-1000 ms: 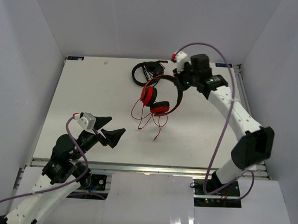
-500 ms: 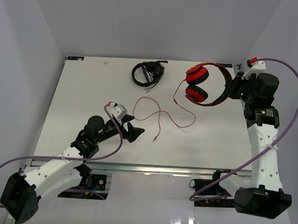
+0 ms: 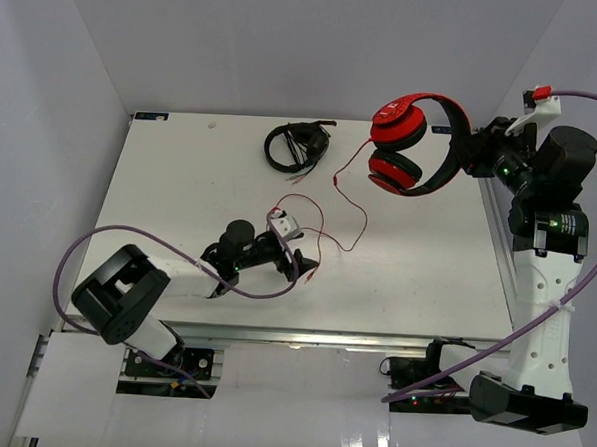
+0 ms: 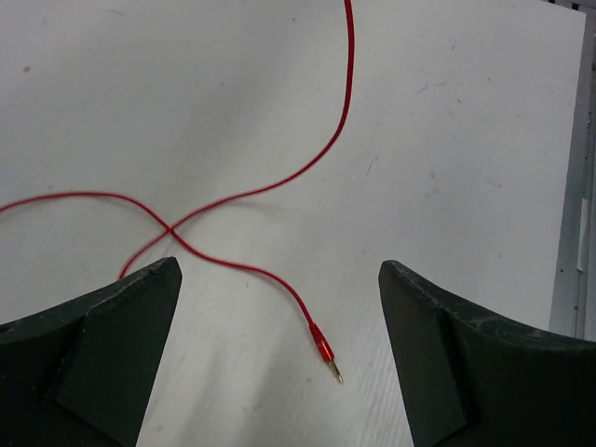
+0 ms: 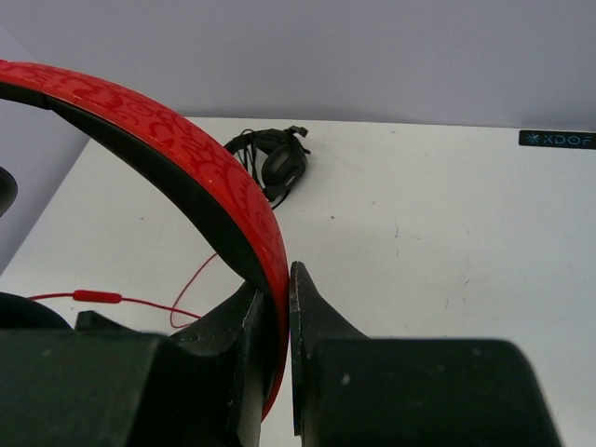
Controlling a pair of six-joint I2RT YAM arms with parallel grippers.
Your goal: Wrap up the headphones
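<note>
The red headphones hang in the air at the right rear, held by the headband. My right gripper is shut on that headband; the right wrist view shows the band pinched between the jaws. The thin red cable trails down from the earcups onto the table and ends in a gold-tipped plug. My left gripper is open, low over the table. The plug lies below its two black fingers, touching neither.
All-black headphones with a bundled cable lie at the table's rear centre, also seen in the right wrist view. The table's right edge rail runs well away from the plug. White walls enclose the table.
</note>
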